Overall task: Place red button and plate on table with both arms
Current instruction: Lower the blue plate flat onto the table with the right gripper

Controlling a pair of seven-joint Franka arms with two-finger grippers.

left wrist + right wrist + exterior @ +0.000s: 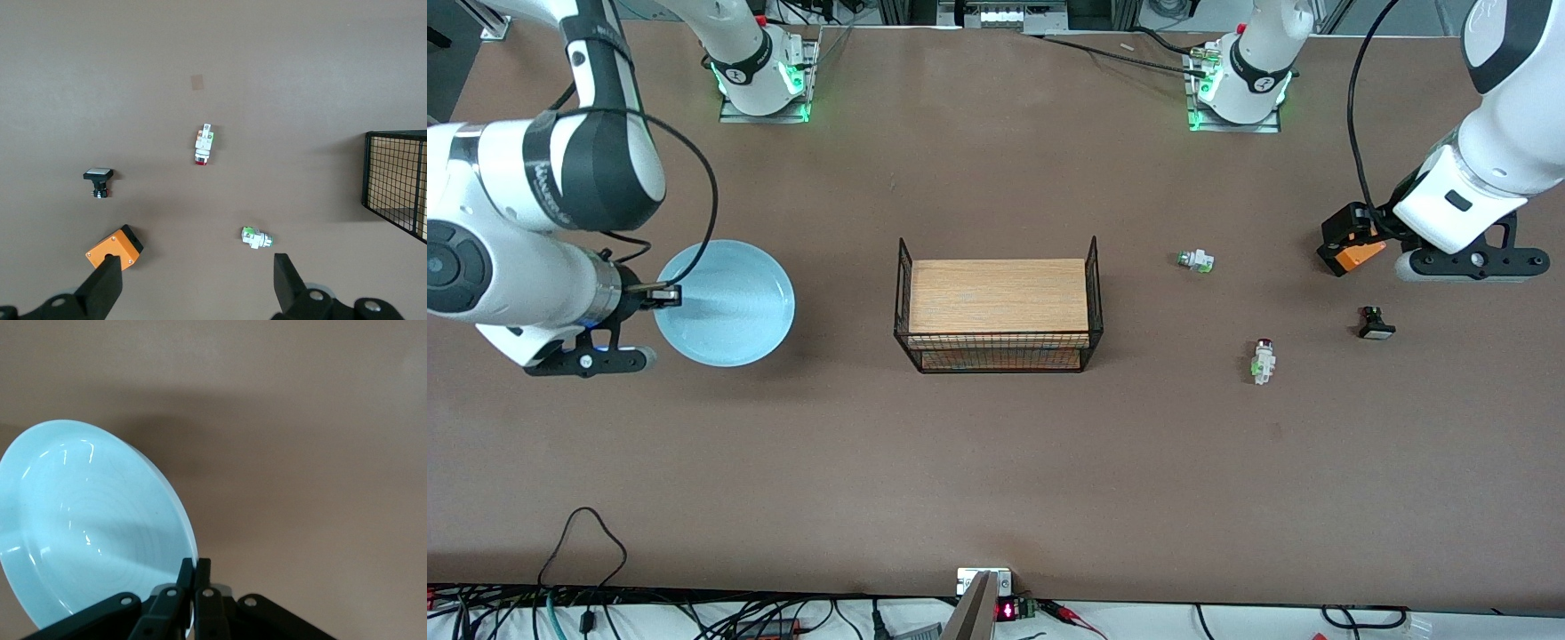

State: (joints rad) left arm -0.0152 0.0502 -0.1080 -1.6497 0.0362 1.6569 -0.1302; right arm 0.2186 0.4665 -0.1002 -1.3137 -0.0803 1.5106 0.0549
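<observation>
Right gripper (194,577): pinched on rim of round light-blue plate (725,302), near right arm's table edge.
Left gripper (193,280): spread wide, empty.
White red-capped button (1263,360): flat on brown table (996,462), long axis toward camera edge; left arm closer.

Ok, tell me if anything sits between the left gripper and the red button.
Nothing visible does. The left gripper hangs open over bare table, and the red button lies alone in the open. The orange box, the black button and the green-tipped white piece lie off to the sides.
</observation>
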